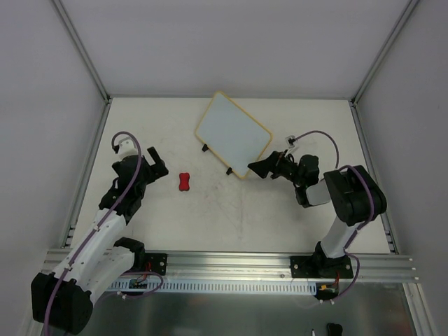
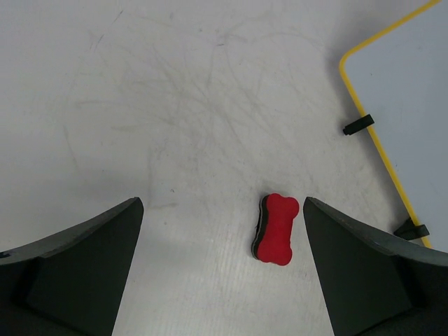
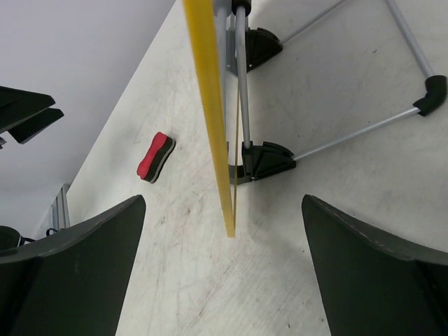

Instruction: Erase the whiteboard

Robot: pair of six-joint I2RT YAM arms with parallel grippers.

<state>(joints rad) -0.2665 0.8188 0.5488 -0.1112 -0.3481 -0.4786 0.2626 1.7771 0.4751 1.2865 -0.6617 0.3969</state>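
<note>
The whiteboard (image 1: 233, 133) stands tilted on two black feet at the table's back middle; its white face shows no scribbles. Its yellow frame shows edge-on in the right wrist view (image 3: 210, 105) and at the right of the left wrist view (image 2: 413, 77). The red-black eraser (image 1: 184, 182) lies flat on the table, also seen in the left wrist view (image 2: 275, 229) and the right wrist view (image 3: 155, 157). My left gripper (image 1: 155, 159) is open and empty, just left of the eraser. My right gripper (image 1: 257, 168) is open and empty, by the board's near right corner.
The table (image 1: 231, 217) is a white scuffed surface walled on three sides. A metal rail (image 1: 231, 262) runs along the near edge. The board's wire stand (image 3: 364, 126) and black feet (image 3: 262, 159) sit behind the frame.
</note>
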